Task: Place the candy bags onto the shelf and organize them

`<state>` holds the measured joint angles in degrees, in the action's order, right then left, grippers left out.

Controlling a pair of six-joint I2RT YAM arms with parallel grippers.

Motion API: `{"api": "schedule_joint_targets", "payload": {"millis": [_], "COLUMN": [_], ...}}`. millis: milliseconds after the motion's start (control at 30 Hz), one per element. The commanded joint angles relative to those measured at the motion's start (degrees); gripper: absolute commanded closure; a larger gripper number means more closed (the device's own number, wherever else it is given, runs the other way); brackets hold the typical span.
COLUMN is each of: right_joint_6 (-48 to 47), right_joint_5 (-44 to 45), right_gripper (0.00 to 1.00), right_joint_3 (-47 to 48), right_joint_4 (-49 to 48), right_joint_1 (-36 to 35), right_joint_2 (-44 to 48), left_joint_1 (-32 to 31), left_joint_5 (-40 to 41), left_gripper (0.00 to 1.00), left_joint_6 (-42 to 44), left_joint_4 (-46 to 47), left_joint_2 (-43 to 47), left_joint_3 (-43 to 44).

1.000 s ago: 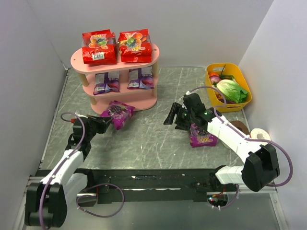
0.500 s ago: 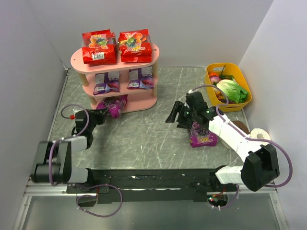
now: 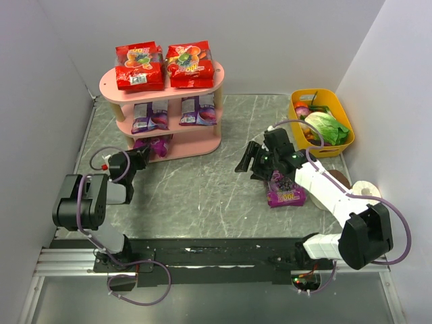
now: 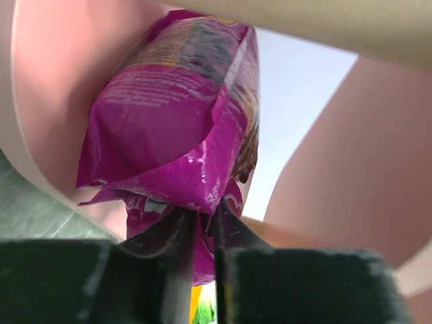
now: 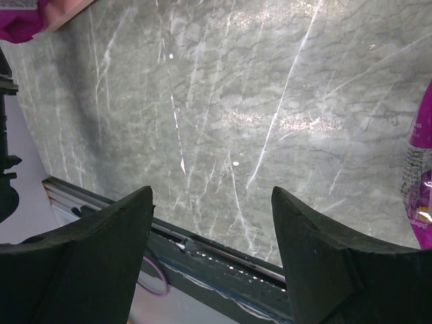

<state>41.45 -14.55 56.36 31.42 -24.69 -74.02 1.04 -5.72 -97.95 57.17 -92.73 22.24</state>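
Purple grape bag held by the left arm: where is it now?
Top view, left side: the purple grape bag, pinched by the left gripper, is partly inside the shelf's bottom tier at its left end, below a blue-violet bag.

The candy bags [image 3: 140,66] look glossy plastic, the shelf [image 3: 162,93] smooth matt pink, its posts [image 3: 120,112] pale wood.

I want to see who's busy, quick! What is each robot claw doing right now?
Left gripper: closed, holding a magenta-purple candy bag.
Right gripper: open, holding nothing.
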Motion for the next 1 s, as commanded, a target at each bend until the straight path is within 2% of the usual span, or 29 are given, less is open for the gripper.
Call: {"api": "schedule_joint_targets", "payload": {"millis": [0,67,100,267,333,433,767,967], "right_joint_6": [-0.06,0.12,0.21,0.73,1.0,1.35,2.4,2.67], "right_joint_5": [1.18,1.19,1.19,1.01,1.19,1.27,1.27,1.98], "right_gripper": [0.22,0.22,0.22,0.22,0.22,0.22,0.23,0.23], "right_joint_3": [1.12,0.86,0.77,0.33,0.16,-0.28,-1.87,-2.3], "right_joint_4": [0.66,0.66,0.66,0.13,0.05,-0.04,-0.83,-0.48], "right_joint_1": [0.69,0.87,0.87,0.87,0.96,1.04,0.96,0.96], "right_joint_2": [2.56,2.74,2.83,3.09,3.27,3.62,4.76,5.38], "left_joint_1": [0.02,-0.33,-0.6,-2.27,-2.44,-2.62,-2.88,-3.59], "left_joint_5": [5.36,5.54,5.54,7.56,7.3,7.3,4.14,1.41], "left_gripper": [0.73,0.64,0.56,0.47,0.47,0.5,0.81,0.92], "left_joint_6": [0.13,1.97,2.5,4.96,4.96,4.87,5.75,4.61], "left_joint_4": [-9.16,-14.24,-16.1,-23.06,-25.0,-26.4,-24.74,-22.1], "left_joint_2": [3.6,5.53,6.24,11.16,12.04,14.06,10.91,6.25], "left_joint_3": [4.3,5.7,6.23,7.47,7.29,6.42,5.36,6.41]}}
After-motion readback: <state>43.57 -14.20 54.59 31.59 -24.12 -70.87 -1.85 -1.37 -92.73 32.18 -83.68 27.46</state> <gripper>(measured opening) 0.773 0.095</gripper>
